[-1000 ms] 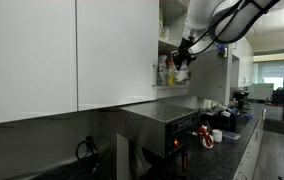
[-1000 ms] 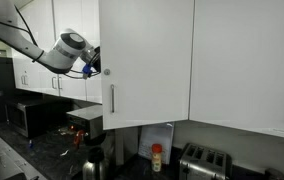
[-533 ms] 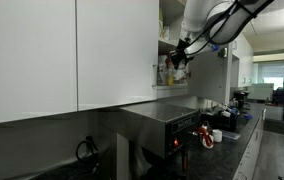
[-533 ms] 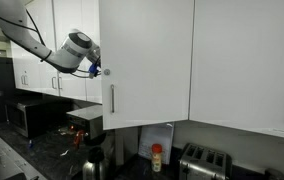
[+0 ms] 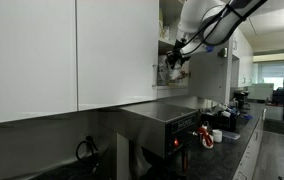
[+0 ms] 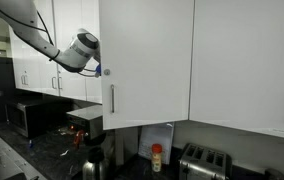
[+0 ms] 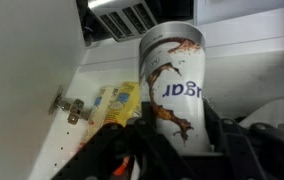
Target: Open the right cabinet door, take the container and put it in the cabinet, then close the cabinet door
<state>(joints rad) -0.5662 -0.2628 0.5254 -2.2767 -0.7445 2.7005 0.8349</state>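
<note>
In the wrist view my gripper [image 7: 172, 138] is shut on the container [image 7: 174, 85], a white cup with a printed label, held upright between the dark fingers [image 7: 225, 135]. It sits at the mouth of the open cabinet [image 7: 244, 52], beside yellow items [image 7: 117, 100] on a shelf. In an exterior view the gripper [image 5: 178, 58] reaches into the cabinet opening [image 5: 165, 40]. In an exterior view the right cabinet door [image 6: 147, 60] stands open with its silver handle [image 6: 111, 100] facing the camera. It hides the gripper [image 6: 99, 71] behind its left edge.
A door hinge [image 7: 70, 108] sits on the cabinet's left wall. Below the cabinets runs a dark counter with a metal appliance [image 5: 167, 120], a microwave [image 6: 27, 115], a toaster [image 6: 202, 160] and a small bottle [image 6: 157, 157]. More white cabinet fronts [image 5: 32, 50] flank the opening.
The arm has carried the container up and further toward the cabinet opening; in the exterior view more of the gripper has slipped behind the open door's edge. The grip is unchanged.
</note>
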